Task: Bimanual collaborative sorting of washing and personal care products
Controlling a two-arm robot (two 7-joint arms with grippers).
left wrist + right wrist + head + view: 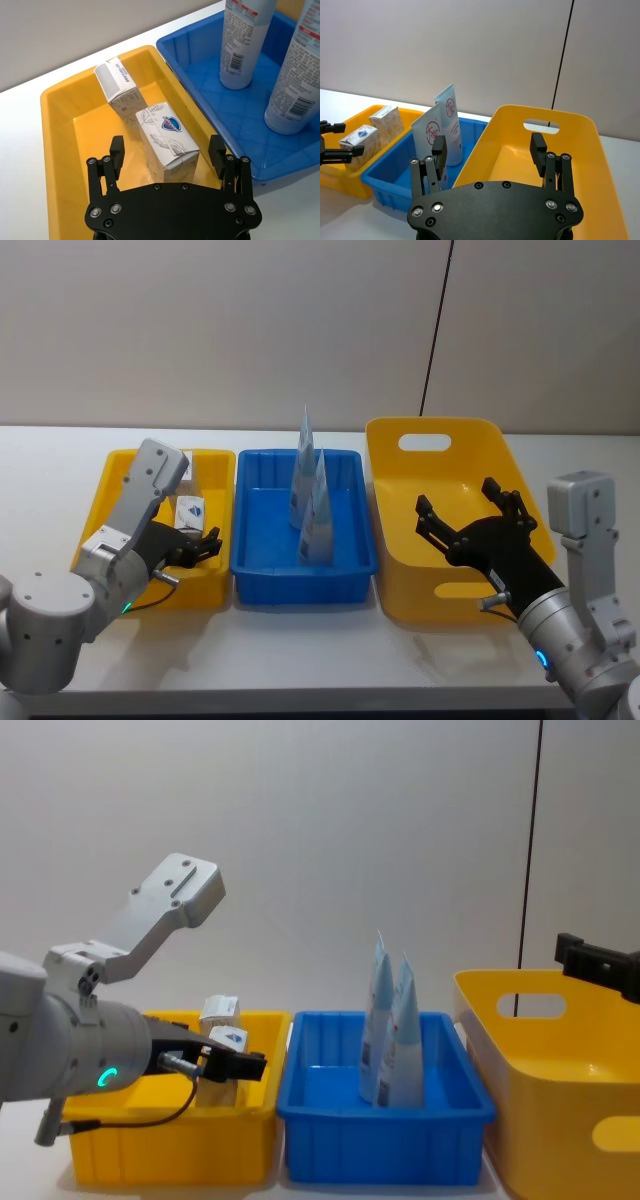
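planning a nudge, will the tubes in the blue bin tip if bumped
Likely tippy: the tubes stand tall on small bases in the blue bin. Their flat tapered tops suggest soft walls, so a grip may dent them.

In the lower left of the head view, the left arm (pixel 140 502) bends down and the left end effector (pixel 207 544) points right, fingers spread. At lower right, the right end effector (pixel 462 508) reaches up-left, fingers wide apart.

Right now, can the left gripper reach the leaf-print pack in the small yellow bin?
Probably yes: the left gripper hangs open close over the leaf-print pack, with nothing between them.
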